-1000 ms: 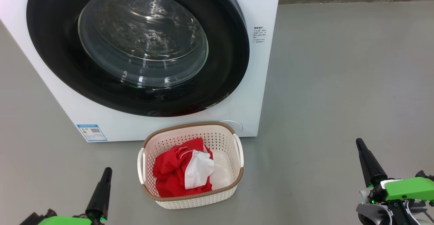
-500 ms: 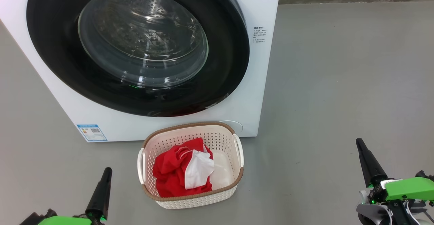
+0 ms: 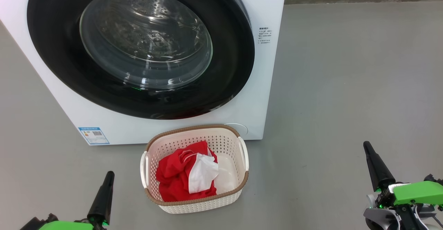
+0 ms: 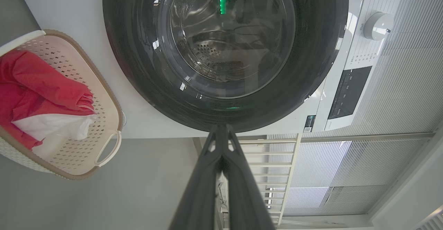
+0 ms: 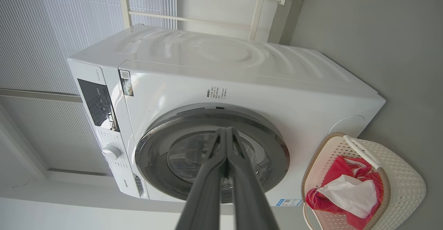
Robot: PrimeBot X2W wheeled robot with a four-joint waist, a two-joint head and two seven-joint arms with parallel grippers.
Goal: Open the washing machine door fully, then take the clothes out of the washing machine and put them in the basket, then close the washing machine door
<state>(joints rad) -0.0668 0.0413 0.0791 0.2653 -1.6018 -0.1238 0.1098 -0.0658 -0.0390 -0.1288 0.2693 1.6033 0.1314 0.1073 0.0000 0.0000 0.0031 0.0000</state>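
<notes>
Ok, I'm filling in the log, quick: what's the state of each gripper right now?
Left gripper: shut, holding nothing.
Right gripper: shut, holding nothing.

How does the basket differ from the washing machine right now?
The washing machine is big, smooth and white; the basket is small, cream and perforated. The washing machine's door is shut; the basket is open-topped. The basket holds red clothes; the washing machine's drum looks empty. Both stand on the grey floor.

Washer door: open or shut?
Shut. The door lies flat against the washer front, its black rim flush with the white panel in the head and right wrist views.
</notes>
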